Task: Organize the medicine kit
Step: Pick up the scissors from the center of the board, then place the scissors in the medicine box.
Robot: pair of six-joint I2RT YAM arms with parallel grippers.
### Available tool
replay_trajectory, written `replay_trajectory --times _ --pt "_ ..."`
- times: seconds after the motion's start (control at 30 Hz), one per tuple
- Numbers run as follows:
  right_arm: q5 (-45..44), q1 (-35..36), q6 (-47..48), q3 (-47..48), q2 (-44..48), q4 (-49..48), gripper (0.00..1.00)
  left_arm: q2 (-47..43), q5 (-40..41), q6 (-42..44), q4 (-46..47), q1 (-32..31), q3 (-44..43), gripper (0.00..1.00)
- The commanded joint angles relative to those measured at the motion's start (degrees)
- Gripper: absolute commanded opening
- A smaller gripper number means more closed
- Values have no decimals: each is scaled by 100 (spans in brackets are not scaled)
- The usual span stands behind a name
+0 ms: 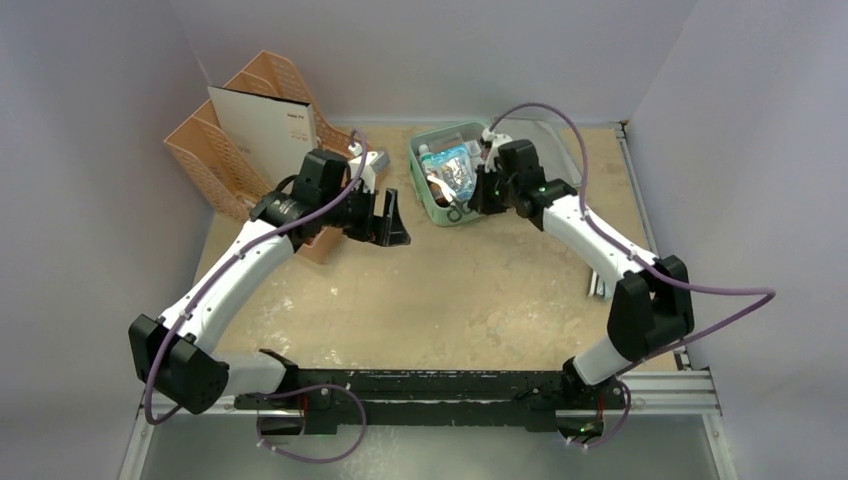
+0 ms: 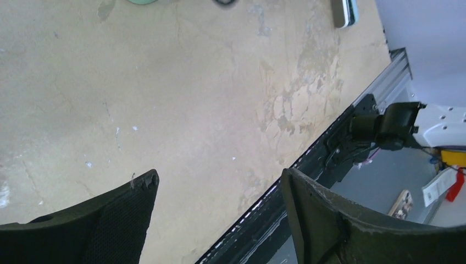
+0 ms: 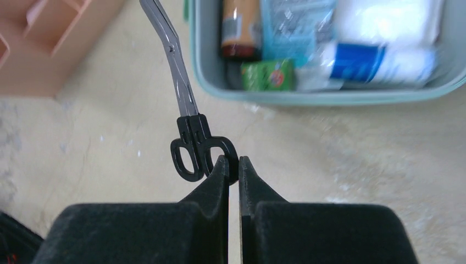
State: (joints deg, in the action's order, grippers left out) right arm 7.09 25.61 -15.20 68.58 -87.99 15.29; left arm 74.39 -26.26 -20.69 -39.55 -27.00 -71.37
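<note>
Left gripper hangs released and empty, left of the medicine kit; right gripper is clenched on a handle loop of the scissors just outside the kit's rim, so probably best to clear that rim, then lower onto the packets before letting go.

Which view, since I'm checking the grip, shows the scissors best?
Right wrist: the scissors show almost whole, with a black handle loop pinched in the shut right gripper. In top external I can just make out their handle loops at that gripper. Left wrist shows just a bit of a handle loop.
</note>
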Motion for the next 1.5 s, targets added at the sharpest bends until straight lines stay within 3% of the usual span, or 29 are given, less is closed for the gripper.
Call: replay_trajectory --times 0.0,0.33,0.83,1.27,1.37,1.47 --pt "-24 -382 -10 874 -423 126 0 -224 21 697 -252 13 225 81" --pt "-265 -976 -122 2686 -1963 166 0 -301 406 1191 -191 11 925 83" --pt "-264 -1079 -757 3393 -3309 -192 0 -443 516 1224 -210 11 985 85" --pt "-292 -1082 -502 3350 -2721 200 45 -434 1114 1229 -369 19 967 91" --pt "-317 -1083 -519 3152 -2401 348 49 -434 1271 1184 -404 41 976 99" --pt "-442 -1079 -795 2753 -2032 315 49 -451 1330 1172 -430 72 979 100"
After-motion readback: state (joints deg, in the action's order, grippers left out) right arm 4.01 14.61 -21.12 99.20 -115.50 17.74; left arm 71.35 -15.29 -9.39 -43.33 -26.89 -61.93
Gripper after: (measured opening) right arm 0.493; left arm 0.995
